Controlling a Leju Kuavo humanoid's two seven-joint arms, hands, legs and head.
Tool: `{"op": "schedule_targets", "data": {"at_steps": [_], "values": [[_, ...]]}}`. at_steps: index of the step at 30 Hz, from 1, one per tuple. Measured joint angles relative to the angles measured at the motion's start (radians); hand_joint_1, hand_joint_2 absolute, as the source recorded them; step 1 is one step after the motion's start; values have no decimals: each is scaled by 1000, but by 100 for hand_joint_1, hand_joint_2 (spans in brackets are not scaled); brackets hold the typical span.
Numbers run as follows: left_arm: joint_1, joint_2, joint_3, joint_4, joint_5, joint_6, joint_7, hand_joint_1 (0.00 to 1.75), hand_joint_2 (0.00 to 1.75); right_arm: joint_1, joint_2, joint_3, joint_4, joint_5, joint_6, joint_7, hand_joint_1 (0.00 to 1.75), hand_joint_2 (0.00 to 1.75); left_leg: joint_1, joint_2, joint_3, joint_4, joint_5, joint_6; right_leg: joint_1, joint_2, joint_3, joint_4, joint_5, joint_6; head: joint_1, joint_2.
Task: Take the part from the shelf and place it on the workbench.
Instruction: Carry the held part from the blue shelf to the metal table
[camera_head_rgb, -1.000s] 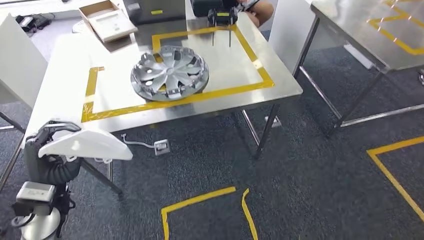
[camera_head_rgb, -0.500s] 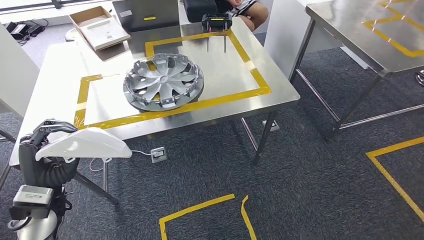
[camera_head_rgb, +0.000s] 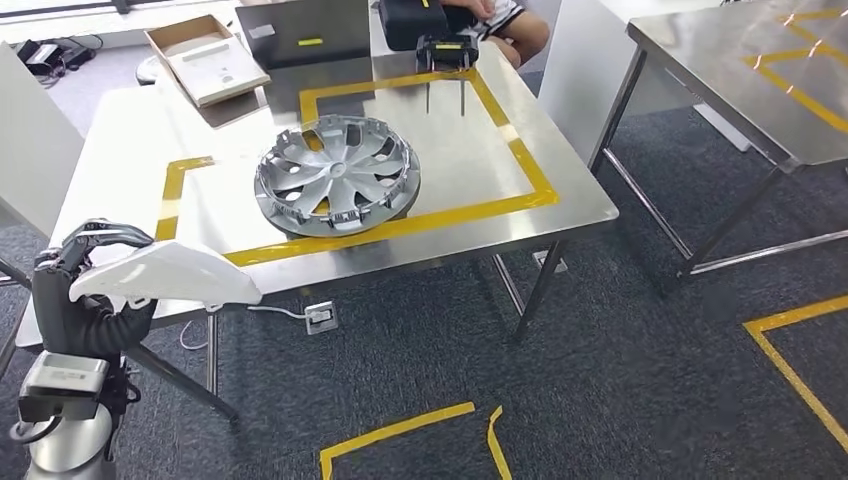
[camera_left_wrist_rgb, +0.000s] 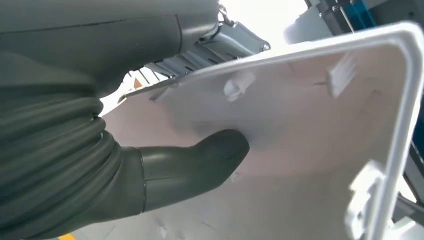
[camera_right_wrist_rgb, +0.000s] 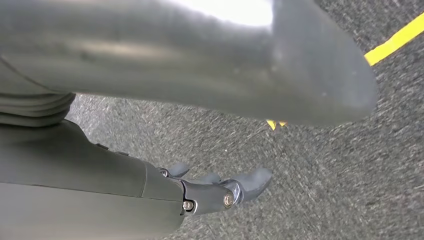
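Note:
My left hand (camera_head_rgb: 75, 262) grips a white curved plastic part (camera_head_rgb: 165, 274) at the lower left of the head view, just off the near left corner of the steel workbench (camera_head_rgb: 470, 170). In the left wrist view the thumb (camera_left_wrist_rgb: 200, 162) presses the part's inner side (camera_left_wrist_rgb: 310, 140), which has small clips and a raised rim. My right hand (camera_right_wrist_rgb: 215, 192) hangs over dark carpet, fingers loosely apart, holding nothing.
A silver wheel cover (camera_head_rgb: 335, 174) lies on the workbench inside a yellow tape outline (camera_head_rgb: 520, 155). A cardboard box (camera_head_rgb: 205, 58), dark cases and a black tool (camera_head_rgb: 445, 50) stand at the far edge, where a person sits. A second steel table (camera_head_rgb: 760, 80) stands to the right. Yellow tape (camera_head_rgb: 400, 428) marks the carpet.
The whole picture has shifted slightly, so the camera has moved; the workbench sits a little lower and to the right. My left hand still holds the white part the same way.

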Motion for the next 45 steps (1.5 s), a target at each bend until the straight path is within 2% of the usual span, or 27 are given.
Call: {"op": "schedule_targets", "data": {"at_steps": [3, 4, 5, 7, 8, 9, 10, 12, 14, 15, 16, 17, 19, 22, 25, 29, 34, 37, 40, 43, 45], "values": [[-7, 2, -1, 2, -17, 5, -1, 175, 175, 2, 3, -8, 0, -2, -2, 0, 0, 0, 1, 0, 8, 19, -5, -19, -4, 2, 24, -11, 10, -20, -1, 0], [-11, 2, -1, 2, -26, 9, -1, 175, 175, 2, 4, -10, 0, -3, -3, -1, 0, 0, 2, 0, -6, 48, -15, -24, -5, 2, 32, -13, 8, -27, -3, 0], [-14, 3, -1, 3, -37, 15, -1, 175, 175, 1, 4, -12, 0, -3, -3, -1, 0, 0, 3, 0, -34, 95, -31, -29, -6, 3, 39, -14, 4, -32, -5, 0], [-17, 5, -2, 7, -64, 28, 0, 175, 175, 0, 5, -14, 0, -3, -4, 0, 0, 0, 4, -1, -111, 209, -77, -37, -5, 4, 47, -14, -7, -38, -6, 0], [-17, 6, -2, 10, -82, 36, 1, 175, 175, 0, 5, -14, 0, -4, -4, 1, 0, 0, 5, 0, -144, 246, -90, -40, -5, 4, 53, -13, -13, -38, -6, 0], [-16, 7, -2, 13, -100, 44, 3, 175, 175, 1, 5, -16, 0, -5, -4, 1, 0, 0, 5, 0, -162, 254, -85, -41, -5, 5, 60, -13, -20, -37, -6, 0], [-16, 9, -2, 17, -118, 52, 5, 175, 175, 1, 6, -17, 0, -6, -4, 1, 0, 0, 5, 0, -164, 228, -57, -40, -5, 6, 70, -13, -27, -36, -7, 0], [-19, 13, -3, 24, -150, 65, 10, 175, 175, 1, 6, -18, 0, -8, -4, 1, 0, 0, 4, 0, -129, 108, 34, -33, -5, 8, 89, -12, -42, -32, -6, 0], [-26, 18, -4, 37, -188, 80, 16, 175, 175, 0, 7, -19, 0, -9, -4, 1, 0, 0, 0, 1, -100, 22, 71, -21, -3, 9, 100, -10, -53, -23, -7, 0], [-30, 22, -5, 45, -210, 89, 16, 175, 175, 0, 7, -19, 0, -8, -4, 1, 0, 0, -1, 1, -95, 10, 72, -15, -2, 9, 102, -9, -57, -19, -7, 0], [-34, 25, -5, 54, -233, 100, 15, 175, 175, -1, 7, -19, 0, -6, -3, 1, 0, 0, -2, 1, -93, 9, 71, -13, 0, 9, 103, -8, -59, -20, -7, 0], [-37, 28, -6, 61, -256, 113, 11, 175, 175, -1, 7, -19, 0, -4, -2, 1, 0, 0, -1, 0, -90, 9, 81, -12, 1, 9, 104, -8, -61, -23, -7, 0], [-43, 35, -6, 78, -312, 156, 2, 175, 175, 0, 7, -19, 0, 1, 0, 4, 0, 0, -1, -1, -90, 7, 82, -10, 3, 8, 107, -11, -61, -33, -6, 0], [-49, 48, -6, 107, -437, 253, 1, 175, 175, -1, 7, -19, 0, 9, 0, 13, 0, 0, -2, -2, -89, 7, 76, -3, 3, 8, 113, -22, -63, -33, -6, 0], [-61, 66, -6, 152, -574, 349, 26, 175, 175, 0, 7, -19, 0, 22, -1, 21, 0, 0, -2, -2, -89, 7, 73, 2, 3, 7, 116, -28, -64, -27, -6, 0], [-93, 97, 11, 228, -776, 449, 64, 175, 175, 0, 7, -17, 0, 41, 0, 25, 0, 0, -3, -1, -87, 7, 73, 3, 2, 6, 119, -32, -63, -11, -6, 0], [-113, 104, 98, 255, -1057, 472, 80, 175, 175, 1, 7, -12, 0, 63, 1, 34, 0, 0, -2, 0, -86, 7, 73, 4, 2, 7, 119, -33, -62, -7, -6, 0], [-115, 139, 125, 259, -1164, 474, 163, 175, 175, 1, 7, -8, 0, 78, 1, 40, 0, 0, 0, 1, -85, 6, 74, 3, 2, 7, 120, -32, -61, -7, -6, 0], [-120, 233, 99, 270, -1187, 474, 352, 175, 175, 3, 7, -5, 0, 86, 2, 42, 0, 0, 2, 2, -84, 5, 74, 1, 3, 8, 119, -32, -62, -7, -7, 0], [-141, 357, -11, 299, -1188, 474, 589, 175, 175, 2, 7, 0, 0, 89, -1, 46, 0, 0, 3, 1, -83, 2, 75, -1, 3, 7, 119, -32, -62, -8, -7, 0], [-155, 420, -93, 326, -1189, 474, 674, 175, 175, 1, 7, 5, 0, 84, -7, 51, 0, 0, 3, -1, -82, 0, 76, -2, 3, 6, 120, -32, -63, -9, -7, 0]]}}
